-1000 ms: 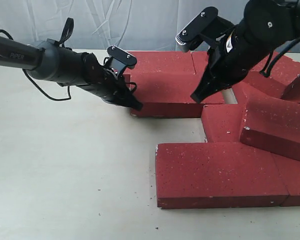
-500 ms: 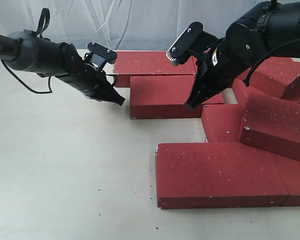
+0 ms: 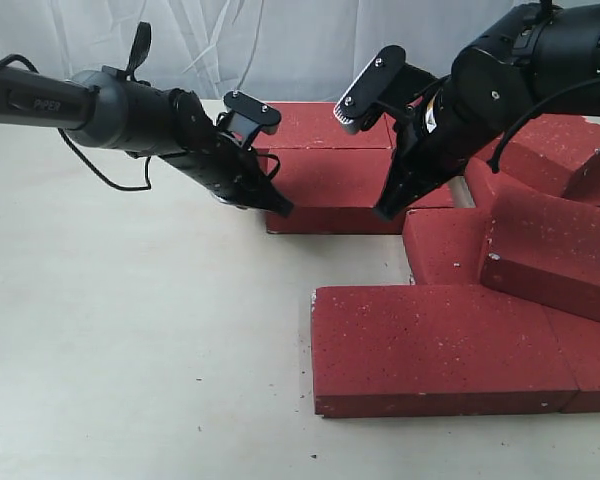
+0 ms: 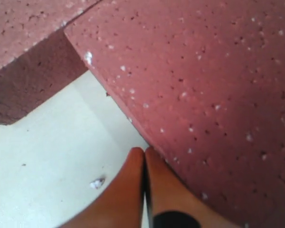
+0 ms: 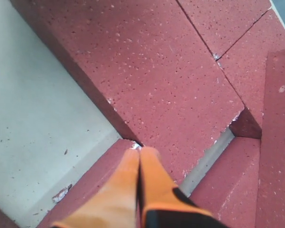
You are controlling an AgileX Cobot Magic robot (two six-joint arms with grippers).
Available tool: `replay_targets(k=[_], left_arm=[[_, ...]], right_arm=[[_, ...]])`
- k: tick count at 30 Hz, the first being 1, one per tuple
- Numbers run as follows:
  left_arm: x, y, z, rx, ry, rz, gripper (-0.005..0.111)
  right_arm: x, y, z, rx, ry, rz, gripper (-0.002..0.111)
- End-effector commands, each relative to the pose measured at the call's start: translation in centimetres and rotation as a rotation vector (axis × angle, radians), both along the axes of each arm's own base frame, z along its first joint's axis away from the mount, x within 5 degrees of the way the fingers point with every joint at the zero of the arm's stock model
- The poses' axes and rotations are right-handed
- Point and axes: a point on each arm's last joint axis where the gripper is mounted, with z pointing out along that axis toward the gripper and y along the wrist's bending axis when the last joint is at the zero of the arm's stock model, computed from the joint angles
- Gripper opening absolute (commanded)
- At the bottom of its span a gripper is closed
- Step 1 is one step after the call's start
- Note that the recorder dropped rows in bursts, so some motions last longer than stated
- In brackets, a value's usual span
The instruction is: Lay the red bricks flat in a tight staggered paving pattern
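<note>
Since half a second ago, the left gripper point(image 3: 277, 207) has swung back right, reaching the left front corner of the middle brick point(image 3: 325, 185). The right gripper point(image 3: 384, 210) sits at that brick's right front end. More red bricks point(image 3: 440, 345) lie nearer the camera on the table point(image 3: 130, 350). A push on one corner would likely twist the brick instead of sliding it square.

Left wrist view: the jaws are pressed together and empty, with the tip just beside the brick's edge.

Right wrist view: the jaws are likewise closed and empty, with the tip at the brick's corner.
</note>
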Motion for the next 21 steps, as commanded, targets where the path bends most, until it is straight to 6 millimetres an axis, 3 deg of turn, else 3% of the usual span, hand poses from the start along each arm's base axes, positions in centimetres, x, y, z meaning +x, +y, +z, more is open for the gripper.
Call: replay_targets(k=[1, 21], left_arm=[[0.0, -1.6, -1.0, -0.028, 0.007, 0.005, 0.000], [-1.4, -6.5, -1.0, -0.057, -0.056, -0.078, 0.000]], right_arm=[[0.0, -0.2, 0.0, -0.009, -0.001, 0.000, -0.001], [0.0, -0.2, 0.0, -0.005, -0.003, 0.000, -0.001]])
